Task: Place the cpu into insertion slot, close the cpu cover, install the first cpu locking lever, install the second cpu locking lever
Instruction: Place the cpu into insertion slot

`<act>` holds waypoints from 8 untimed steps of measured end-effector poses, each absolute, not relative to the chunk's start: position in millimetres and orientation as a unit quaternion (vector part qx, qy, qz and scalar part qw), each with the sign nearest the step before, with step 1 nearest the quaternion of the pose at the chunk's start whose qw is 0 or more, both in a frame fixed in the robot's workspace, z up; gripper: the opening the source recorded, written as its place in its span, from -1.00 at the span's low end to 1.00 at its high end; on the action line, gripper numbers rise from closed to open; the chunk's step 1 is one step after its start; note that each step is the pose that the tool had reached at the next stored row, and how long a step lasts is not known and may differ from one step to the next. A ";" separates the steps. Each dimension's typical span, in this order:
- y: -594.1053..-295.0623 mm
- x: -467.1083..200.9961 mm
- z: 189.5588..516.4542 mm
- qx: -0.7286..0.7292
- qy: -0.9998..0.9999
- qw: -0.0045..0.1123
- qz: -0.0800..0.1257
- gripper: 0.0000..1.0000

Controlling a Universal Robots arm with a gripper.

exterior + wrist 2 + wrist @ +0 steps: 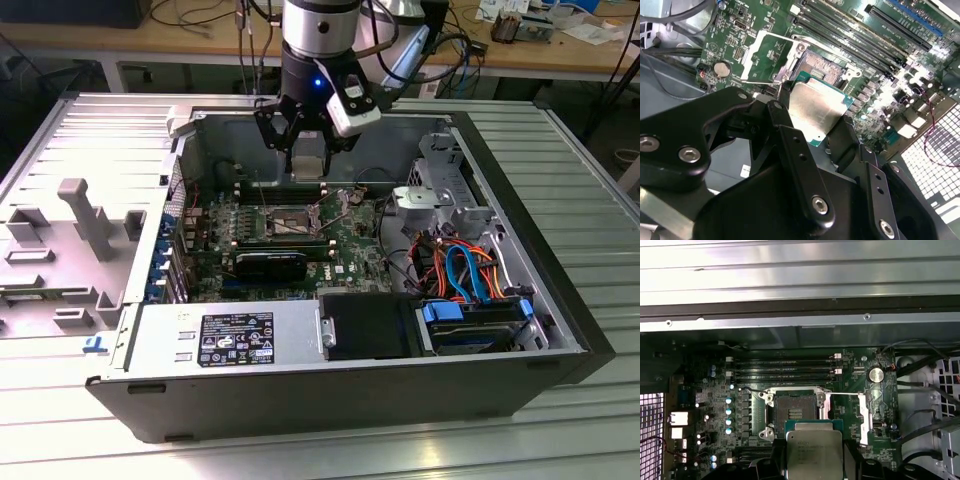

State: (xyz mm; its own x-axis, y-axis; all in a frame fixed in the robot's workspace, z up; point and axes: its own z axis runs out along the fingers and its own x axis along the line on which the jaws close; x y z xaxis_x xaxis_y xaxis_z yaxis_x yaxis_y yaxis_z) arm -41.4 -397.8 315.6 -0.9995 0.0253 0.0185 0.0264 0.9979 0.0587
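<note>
My gripper [309, 168] hangs over the open computer case, shut on the cpu [308, 157], a flat silver-grey square chip. In both wrist views the cpu [818, 107] [813, 452] sits between black fingers [786, 107], held above the motherboard. The insertion slot [794, 410] [823, 64] [289, 222] lies open below and just ahead of the chip, a dark square recess in a silvery frame. The cpu cover [862, 412] [759, 52] is flipped open to one side of the slot, with a thin lever wire [845, 393] beside it.
Long memory slots [782, 371] run behind the socket. A black module [270, 265] lies in front of it, with a power supply [230, 335] at the case's front. Drive bays with blue and orange cables [465, 275] fill the exterior view's right. A grey fixture [80, 215] stands outside the case.
</note>
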 end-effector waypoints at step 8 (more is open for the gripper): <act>-407.8 -41.4 313.2 -0.013 -0.999 0.009 -0.029 0.09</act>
State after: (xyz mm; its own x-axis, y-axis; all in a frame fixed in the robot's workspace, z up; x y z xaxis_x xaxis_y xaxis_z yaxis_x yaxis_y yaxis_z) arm -41.4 -407.8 313.2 -0.9995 0.0253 0.0185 0.0264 0.9980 0.0583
